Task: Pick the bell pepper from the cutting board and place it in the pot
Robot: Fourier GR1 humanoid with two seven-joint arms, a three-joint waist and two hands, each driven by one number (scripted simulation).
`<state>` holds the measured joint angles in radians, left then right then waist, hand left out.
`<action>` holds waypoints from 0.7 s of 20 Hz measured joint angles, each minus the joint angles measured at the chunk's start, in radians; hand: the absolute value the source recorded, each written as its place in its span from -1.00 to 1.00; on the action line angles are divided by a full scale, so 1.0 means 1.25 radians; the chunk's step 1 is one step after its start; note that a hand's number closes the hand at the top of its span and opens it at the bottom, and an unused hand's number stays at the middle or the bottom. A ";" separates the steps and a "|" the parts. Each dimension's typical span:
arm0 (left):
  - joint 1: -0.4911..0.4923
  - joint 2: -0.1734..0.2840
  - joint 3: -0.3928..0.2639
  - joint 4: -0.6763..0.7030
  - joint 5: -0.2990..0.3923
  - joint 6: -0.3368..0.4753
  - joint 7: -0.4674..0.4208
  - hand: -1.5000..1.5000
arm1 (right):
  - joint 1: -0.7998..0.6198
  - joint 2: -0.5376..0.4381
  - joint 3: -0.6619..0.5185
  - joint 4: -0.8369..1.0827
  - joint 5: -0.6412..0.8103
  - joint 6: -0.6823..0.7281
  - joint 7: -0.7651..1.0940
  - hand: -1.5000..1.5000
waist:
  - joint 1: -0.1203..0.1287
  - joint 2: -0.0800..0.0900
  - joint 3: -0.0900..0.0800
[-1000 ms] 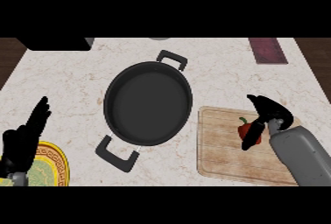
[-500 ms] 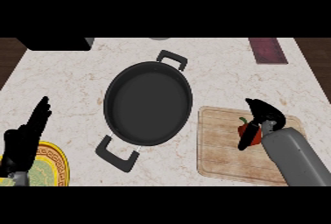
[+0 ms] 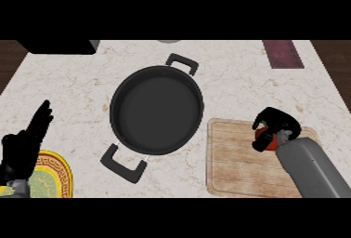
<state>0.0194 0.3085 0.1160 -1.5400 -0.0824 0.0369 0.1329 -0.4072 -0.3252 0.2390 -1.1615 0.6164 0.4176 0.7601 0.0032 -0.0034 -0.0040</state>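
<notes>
A red bell pepper with a green stem sits on the wooden cutting board at the lower right. My right hand is over it, fingers curled round the pepper and hiding most of it. The black pot with two handles stands in the middle of the counter, left of the board. My left hand rests open at the lower left edge, fingers pointing up.
A yellow patterned plate lies at the lower left under my left forearm. A dark red cloth lies at the back right. A black object sits at the back left corner.
My right hand has lowered slightly onto the pepper and its fingers have closed round it. The left hand and the pot have not moved.
</notes>
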 measured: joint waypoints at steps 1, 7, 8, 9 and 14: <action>0.003 -0.003 0.002 0.003 -0.002 -0.004 -0.007 0.00 | -0.009 0.008 -0.004 0.017 0.011 -0.005 -0.009 1.00 | 0.000 0.000 0.000; 0.027 -0.030 0.003 -0.024 -0.026 -0.003 -0.007 0.00 | -0.006 0.043 -0.019 -0.005 0.041 0.015 -0.016 1.00 | 0.000 0.002 0.002; 0.021 -0.026 0.004 -0.023 -0.026 -0.006 -0.002 0.00 | -0.010 0.085 0.010 -0.015 0.055 0.000 0.001 1.00 | 0.002 0.002 0.002; 0.015 -0.024 0.003 -0.019 -0.025 -0.010 -0.004 0.00 | -0.022 0.122 0.045 -0.027 0.060 -0.013 0.017 1.00 | 0.011 0.002 0.002; -0.024 -0.033 -0.033 -0.011 -0.034 -0.028 -0.002 0.00 | -0.105 0.218 0.237 -0.075 0.049 -0.081 0.074 1.00 | 0.082 0.008 0.003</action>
<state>-0.0106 0.2666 0.0742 -1.5534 -0.1243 0.0024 0.1302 -0.5383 -0.0527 0.5349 -1.2548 0.6774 0.3160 0.8523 0.1062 0.0068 -0.0007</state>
